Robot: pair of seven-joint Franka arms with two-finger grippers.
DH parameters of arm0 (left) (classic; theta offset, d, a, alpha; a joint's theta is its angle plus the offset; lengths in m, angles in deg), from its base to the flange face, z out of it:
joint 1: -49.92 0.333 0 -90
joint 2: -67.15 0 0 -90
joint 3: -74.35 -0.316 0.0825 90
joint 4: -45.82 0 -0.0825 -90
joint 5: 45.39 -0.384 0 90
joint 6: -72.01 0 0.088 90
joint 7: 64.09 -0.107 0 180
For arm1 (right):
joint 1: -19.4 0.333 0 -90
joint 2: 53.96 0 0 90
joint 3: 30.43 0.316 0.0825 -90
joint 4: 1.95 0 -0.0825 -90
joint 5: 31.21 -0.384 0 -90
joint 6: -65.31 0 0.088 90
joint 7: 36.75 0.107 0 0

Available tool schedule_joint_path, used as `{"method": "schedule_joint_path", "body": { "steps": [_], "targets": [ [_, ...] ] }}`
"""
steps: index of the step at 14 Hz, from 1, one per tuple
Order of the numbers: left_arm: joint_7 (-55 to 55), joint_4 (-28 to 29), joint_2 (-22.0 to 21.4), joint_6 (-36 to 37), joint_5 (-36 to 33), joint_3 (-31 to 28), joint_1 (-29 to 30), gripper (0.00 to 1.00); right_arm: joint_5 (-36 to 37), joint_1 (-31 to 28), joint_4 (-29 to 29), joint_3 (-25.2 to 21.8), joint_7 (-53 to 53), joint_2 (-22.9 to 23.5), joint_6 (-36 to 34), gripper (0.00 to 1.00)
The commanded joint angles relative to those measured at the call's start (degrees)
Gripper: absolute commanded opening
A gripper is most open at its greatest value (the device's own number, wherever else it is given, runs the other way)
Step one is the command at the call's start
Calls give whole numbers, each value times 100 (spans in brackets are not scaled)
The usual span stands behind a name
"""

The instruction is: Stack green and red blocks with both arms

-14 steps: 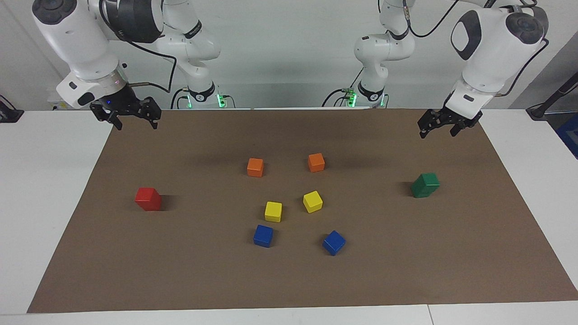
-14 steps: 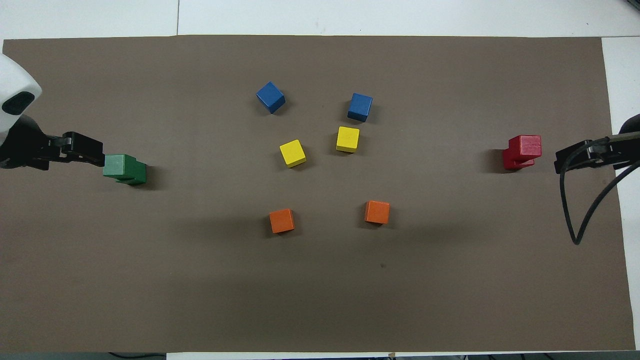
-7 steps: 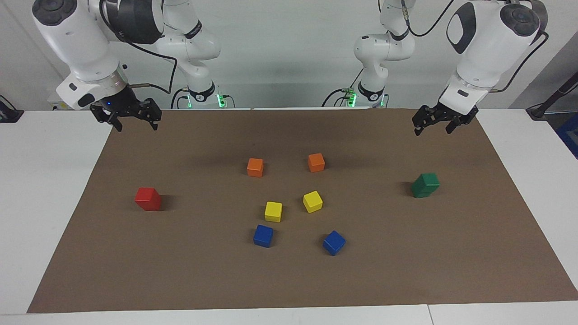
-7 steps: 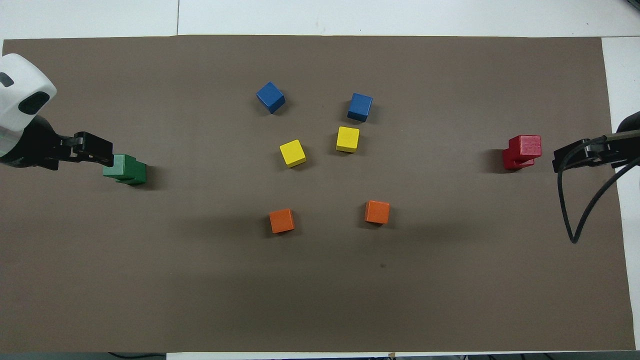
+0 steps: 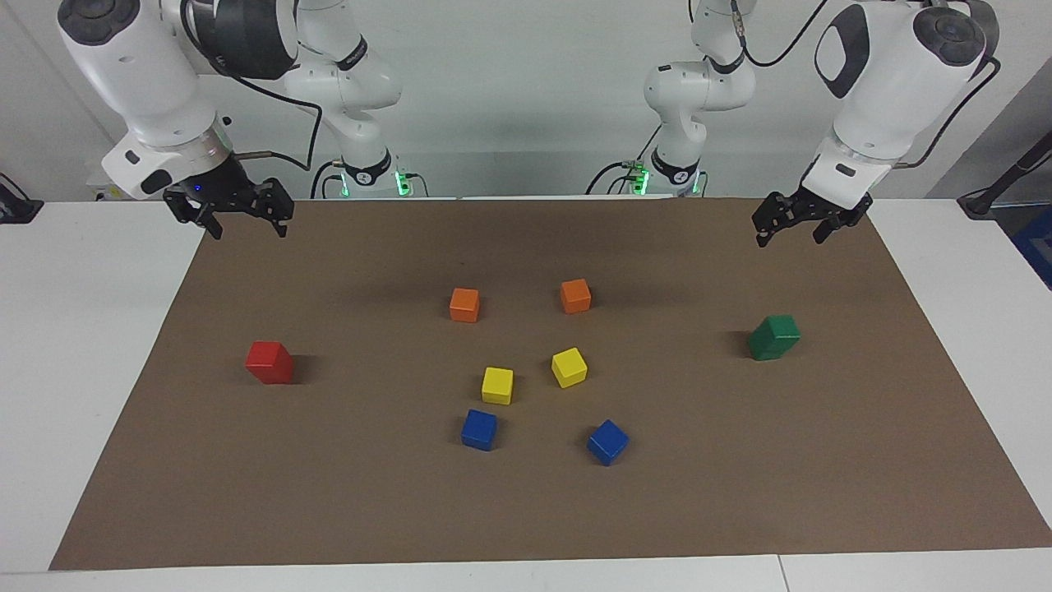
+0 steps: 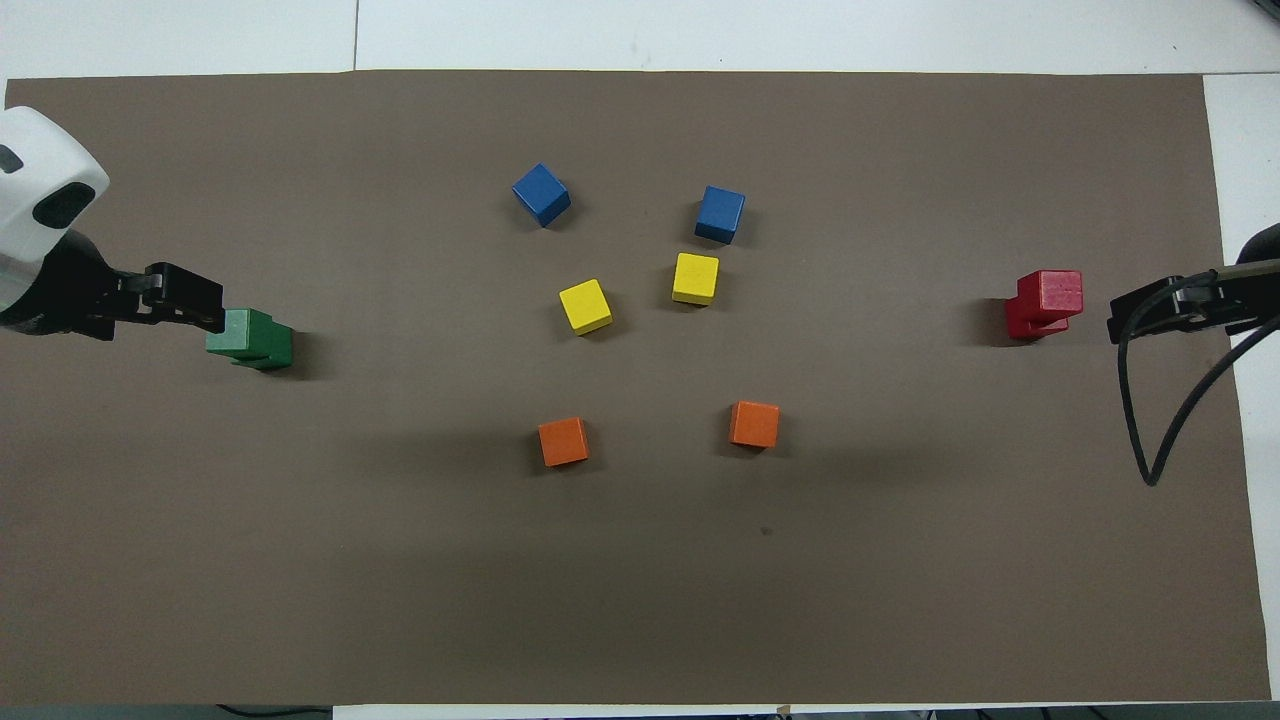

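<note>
Two green blocks (image 5: 773,337) (image 6: 250,338) stand one on the other at the left arm's end of the brown mat. Two red blocks (image 5: 269,362) (image 6: 1043,303) stand stacked the same way at the right arm's end. My left gripper (image 5: 790,233) (image 6: 186,301) hangs open in the air over the mat beside the green stack, clear of it and holding nothing. My right gripper (image 5: 248,229) (image 6: 1140,314) hangs open over the mat's edge beside the red stack, also holding nothing.
Between the two stacks lie two orange cubes (image 5: 464,304) (image 5: 575,295), two yellow cubes (image 5: 497,385) (image 5: 569,367) and two blue cubes (image 5: 479,429) (image 5: 607,441). The brown mat (image 5: 526,510) covers most of the white table (image 5: 82,329).
My left gripper has shifted slightly toward the table's middle. The right gripper and all the blocks have stayed where they were.
</note>
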Motion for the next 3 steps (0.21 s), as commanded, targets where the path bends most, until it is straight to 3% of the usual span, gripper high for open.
{"method": "schedule_joint_path", "body": {
  "steps": [1,3],
  "targets": [
    [45,54,-31,-108,65,-38,-11,100,-48,15,-55,-55,-129,15,-2,100],
    [45,63,-57,-108,65,-38,-20,100,-39,15,-55,-55,-129,15,15,100]
  ]
}}
